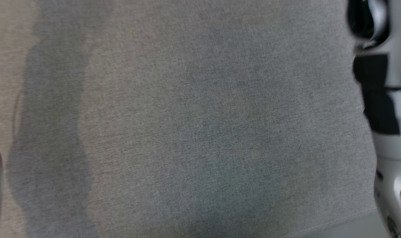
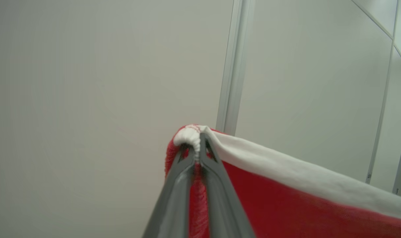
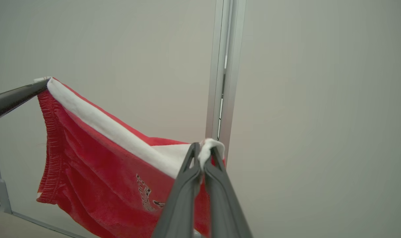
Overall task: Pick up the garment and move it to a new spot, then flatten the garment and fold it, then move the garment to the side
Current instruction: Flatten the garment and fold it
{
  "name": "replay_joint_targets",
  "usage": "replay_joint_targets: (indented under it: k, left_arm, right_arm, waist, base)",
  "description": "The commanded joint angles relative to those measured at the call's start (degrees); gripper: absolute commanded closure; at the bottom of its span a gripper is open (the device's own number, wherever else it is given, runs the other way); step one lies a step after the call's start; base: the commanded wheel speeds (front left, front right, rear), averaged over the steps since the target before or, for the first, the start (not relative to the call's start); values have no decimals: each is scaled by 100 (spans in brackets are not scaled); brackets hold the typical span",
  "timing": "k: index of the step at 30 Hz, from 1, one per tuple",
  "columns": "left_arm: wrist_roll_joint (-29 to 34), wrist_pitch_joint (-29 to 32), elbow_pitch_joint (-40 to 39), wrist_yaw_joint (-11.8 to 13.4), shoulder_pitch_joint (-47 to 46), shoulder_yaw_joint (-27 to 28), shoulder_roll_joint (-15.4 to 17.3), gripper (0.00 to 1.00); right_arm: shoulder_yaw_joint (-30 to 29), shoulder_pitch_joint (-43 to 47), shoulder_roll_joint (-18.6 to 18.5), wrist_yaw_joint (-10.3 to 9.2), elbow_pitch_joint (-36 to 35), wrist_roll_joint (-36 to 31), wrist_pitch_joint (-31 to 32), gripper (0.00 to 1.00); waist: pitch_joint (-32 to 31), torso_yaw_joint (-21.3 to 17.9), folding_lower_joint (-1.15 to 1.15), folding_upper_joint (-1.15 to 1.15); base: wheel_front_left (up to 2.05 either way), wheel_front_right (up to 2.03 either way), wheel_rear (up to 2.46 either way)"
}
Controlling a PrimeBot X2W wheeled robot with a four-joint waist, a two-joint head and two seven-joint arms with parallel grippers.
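Your left gripper (image 2: 197, 144) and right gripper (image 3: 203, 151) each pinch a top corner of the red garment (image 3: 98, 165), which hangs in the air between them. Hold both corners level, then lower slowly onto what looks like grey cloth (image 1: 200, 119) below.

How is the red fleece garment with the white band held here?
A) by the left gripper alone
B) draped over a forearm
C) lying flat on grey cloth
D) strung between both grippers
D: the left gripper and the right gripper each pinch the white band of the red fleece garment, strung between them.
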Motion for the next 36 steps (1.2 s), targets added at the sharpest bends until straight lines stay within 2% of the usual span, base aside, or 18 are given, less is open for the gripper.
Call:
replay_joint_targets:
  k: [1,5,9,13,16,19,21,22,32,36]
  left_arm:
    - [-72,-23,26,-37,332,160,44,100]
    - [-496,-26,-323,-45,1218,373,67,100]
    - [-884,-26,-844,-46,1936,-41,326,100]
    - [-1287,-27,-1496,-47,2594,-225,565,100]
    - [-1353,-27,-2020,-47,3176,-307,750,100]
    - [-1322,-27,-2370,-41,3603,-269,757,100]
    - [-1151,-27,-2839,-36,4321,-132,619,100]
    - [-1151,-27,-2839,-36,4321,-132,619,100]
    - [-458,-27,-3947,-36,6662,352,-431,100]
    - [-239,-28,-4216,-35,7428,499,-732,100]
  right_arm:
    - [124,270,-7,-2,-4,74,-28,100]
    - [383,1024,5,-2,-155,288,-30,100]
    - [329,1594,-71,-2,-464,371,-30,100]
    - [203,2187,-193,-2,-899,436,-30,100]
    - [85,2656,-293,-2,-1248,486,-31,100]
    - [-34,2991,-370,-2,-1476,519,-32,100]
    - [-296,3548,-423,-2,-1822,588,-31,100]
    - [-296,3548,-423,-2,-1822,588,-31,100]
    - [-861,5590,-343,-2,-2726,519,-31,100]
    - [-1001,6252,-311,-2,-2997,446,-31,100]
  waist:
    - [377,-223,0,0]
    - [469,-154,0,0]
    - [394,-28,0,0]
    - [236,88,0,0]
    - [88,187,0,0]
    - [-22,250,0,0]
    - [-234,341,0,0]
    - [-234,341,0,0]
    - [-1202,537,0,0]
    - [-1658,577,0,0]
  base:
    - [0,0,0]
    - [0,0,0]
    - [0,0,0]
    - [0,0,0]
    - [0,0,0]
    - [0,0,0]
    - [0,0,0]
    - [0,0,0]
    - [0,0,0]
    - [0,0,0]
